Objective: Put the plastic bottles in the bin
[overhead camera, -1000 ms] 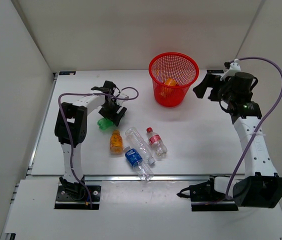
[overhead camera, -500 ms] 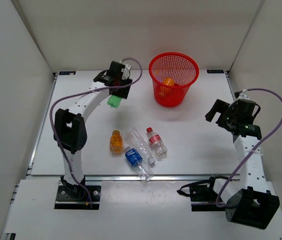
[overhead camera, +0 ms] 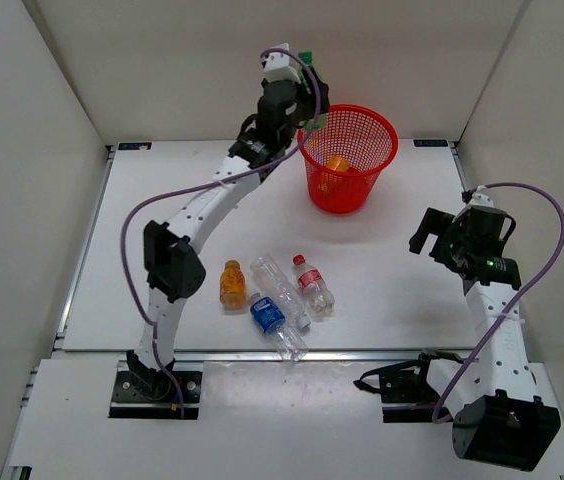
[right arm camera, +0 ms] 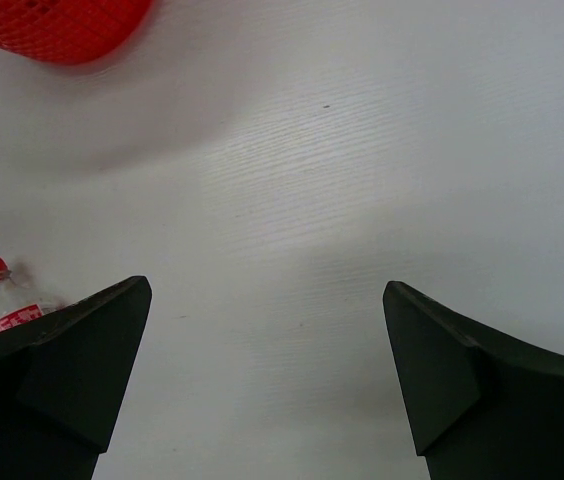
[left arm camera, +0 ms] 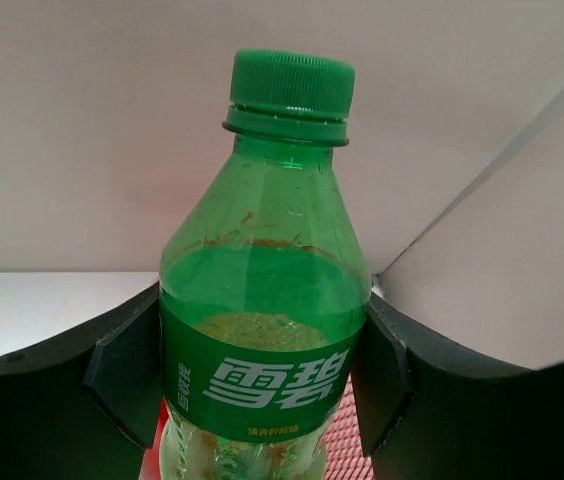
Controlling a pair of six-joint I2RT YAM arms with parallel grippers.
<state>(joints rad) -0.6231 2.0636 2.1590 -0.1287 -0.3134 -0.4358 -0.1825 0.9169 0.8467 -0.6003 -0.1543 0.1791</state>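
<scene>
The green bottle carries a darker green band printed with the large white characters 雪碧. A line of small yellow writing below them and a few small white characters at the band's left edge cannot be read. The left gripper is clenched on this bottle, one black finger pressed against each side of the label. In the left wrist view its long axis runs straight up the frame, green cap at the top and pointing away from the wrist, with red mesh showing beside its lower part. From above, the bottle is held high off the table at the far-left rim of the bin, where an orange bottle already lies. Four bottles lie on their sides in a loose cluster on the table, all but the plain clear one with their caps towards the far side: another orange one, a blue-labelled one, a plain clear one and a red-capped, red-labelled one, whose print is too small to read. The right gripper hangs over bare table with its jaws spread wide, grasping nothing.
</scene>
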